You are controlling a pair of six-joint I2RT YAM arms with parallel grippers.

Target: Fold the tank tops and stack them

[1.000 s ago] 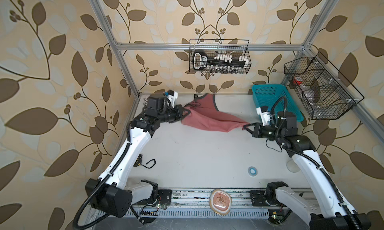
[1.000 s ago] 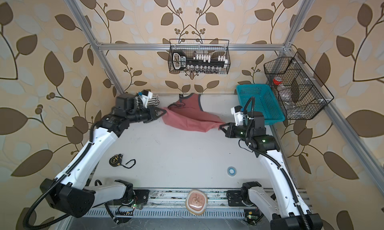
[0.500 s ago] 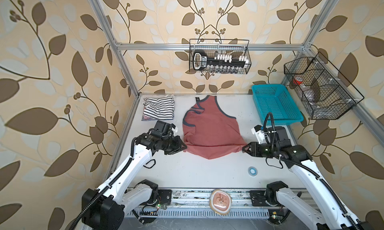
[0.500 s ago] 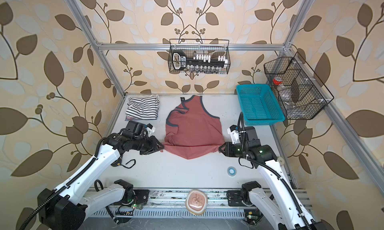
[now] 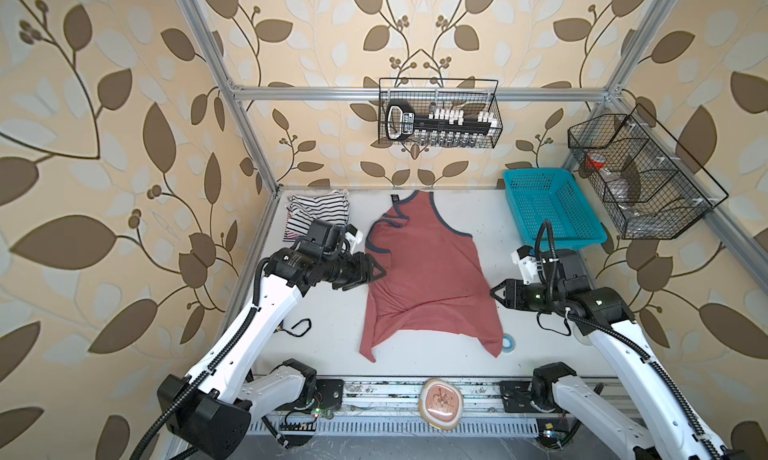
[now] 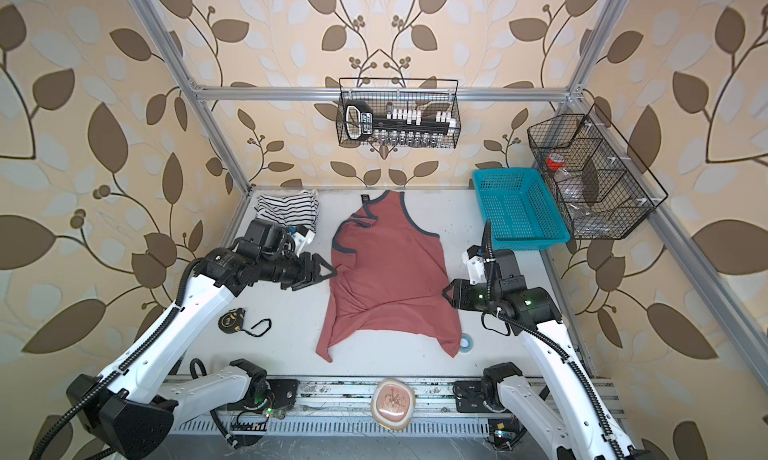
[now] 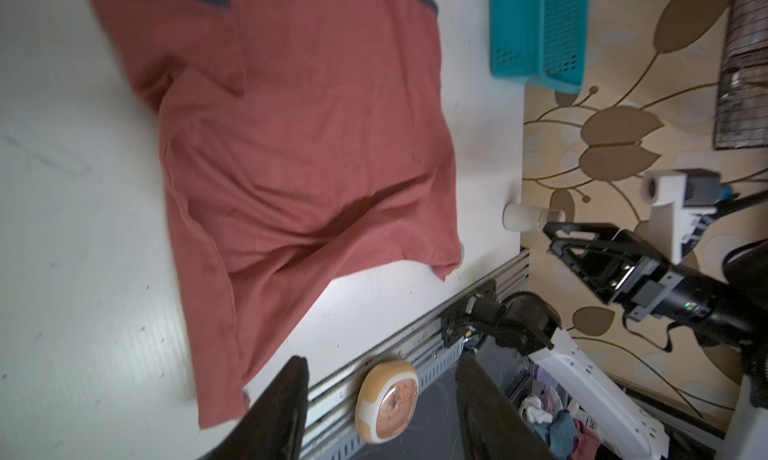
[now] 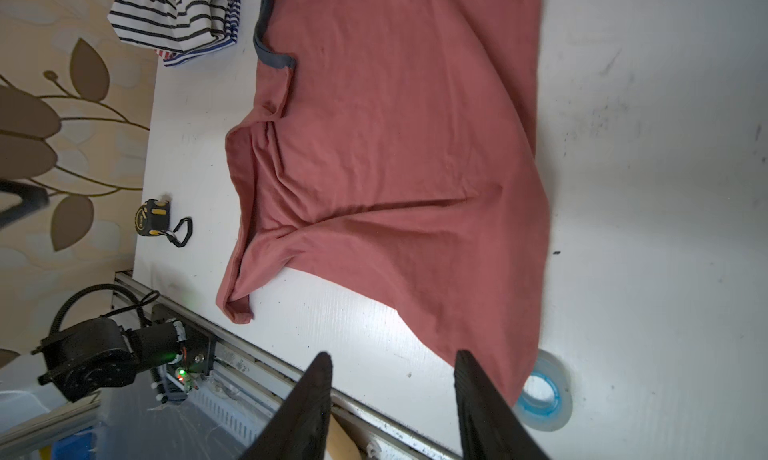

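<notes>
**Nothing legible in reach; both my grippers open beside the red top**

Writing first. The black tool (image 5: 405, 119) in the wire basket on the rear rail (image 5: 438, 80) has a pale label on its handle, too small for me to read. Rows of small white and clear pieces sit beside it in that basket. The black-and-yellow tape measure (image 6: 227, 320) by my left arm has a printed face I cannot make out. The round tan disc (image 5: 440, 404) on the front rail bears a drawing, with no words I can tell.

The wire basket on the right wall (image 5: 665, 223) is split into compartments. One holds a red-topped thing (image 5: 596, 161), another something clear and crumpled. The teal basket (image 5: 561, 240) at the table's rear right shows only its perforated floor.

The dusty red tank top (image 5: 428, 279) lies spread in the middle of the white table (image 5: 328, 325), straps toward the rear wall and hem toward the front rail, with grey-blue trim at neck and armholes. One hem corner overlaps a blue tape roll (image 5: 508, 341). The black-and-white striped top (image 5: 320, 206) sits folded in the rear left corner, a red-striped layer (image 8: 166, 55) showing beneath it.

My left gripper (image 5: 377, 271) hangs at the red top's left edge, fingers spread with nothing between them. My right gripper (image 5: 493, 291) sits just off its right edge, fingers likewise spread and holding nothing.
</notes>
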